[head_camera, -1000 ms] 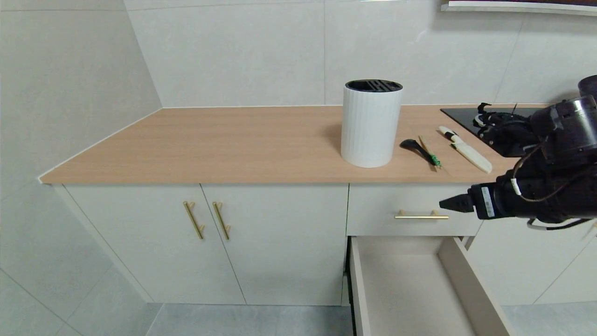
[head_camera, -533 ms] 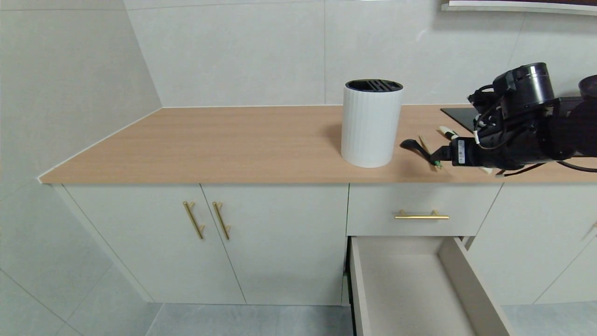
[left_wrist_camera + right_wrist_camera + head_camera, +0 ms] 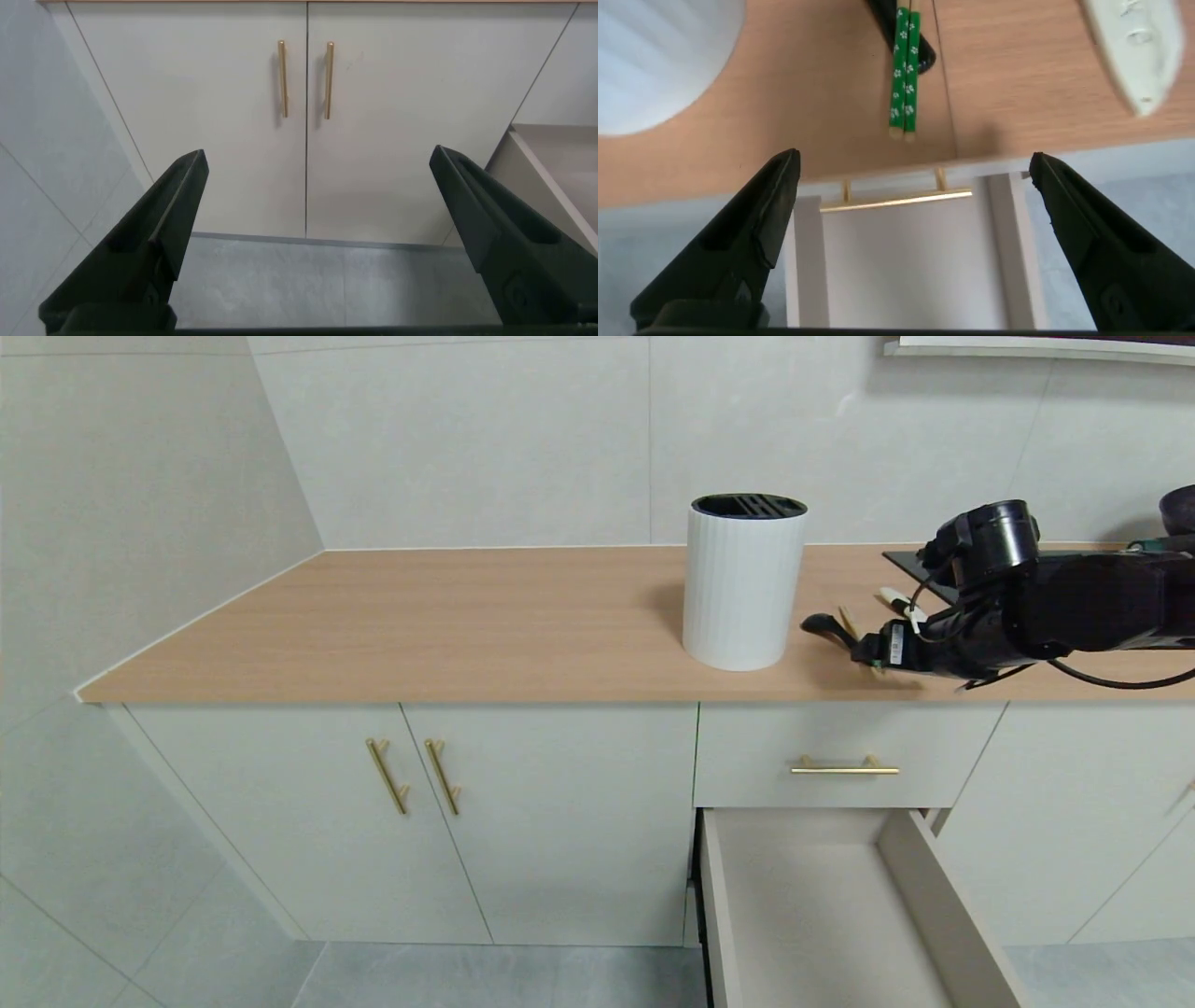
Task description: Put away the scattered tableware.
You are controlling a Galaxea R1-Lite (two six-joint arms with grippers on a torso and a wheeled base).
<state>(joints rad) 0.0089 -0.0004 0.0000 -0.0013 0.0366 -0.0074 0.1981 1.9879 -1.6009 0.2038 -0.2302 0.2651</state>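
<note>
Pale cream board makes up the open drawer (image 3: pixel 934 896), which is seen pulled out low down, beneath the right gripper (image 3: pixel 870 650). Its gold-handled neighbour, the closed drawer front (image 3: pixel 845 767), is placed directly under that gripper, between it and the open drawer. The left gripper (image 3: pixel 318 243) is held low with its fingers spread wide and nothing between them. Two cupboard doors (image 3: pixel 304 121) with upright gold handles are faced by it, and a corner of the open drawer is caught off to one side.

The right gripper (image 3: pixel 906 245) is held tilted forward and down just over the front edge of the wooden counter (image 3: pixel 467 625), its fingers set wide apart and gripping nothing. Just ahead of its fingertips, lined up with the gap between them, the green-tipped chopsticks (image 3: pixel 903 70) are laid side by side on the counter, tips towards the gripper and not touched by it. They are crossed with the handle of a black spoon (image 3: pixel 822 624), whose bowl lies slightly farther on and towards the robot's left. A white knife (image 3: pixel 1132 42) is laid flat to the gripper's right, apart from the chopsticks.

Farther left of the gripper, a tall white ribbed holder (image 3: pixel 744 583) with a black slotted top is stood upright. A black cooktop (image 3: pixel 910 563) is set into the counter behind the arm, against the tiled wall (image 3: pixel 467 439).
</note>
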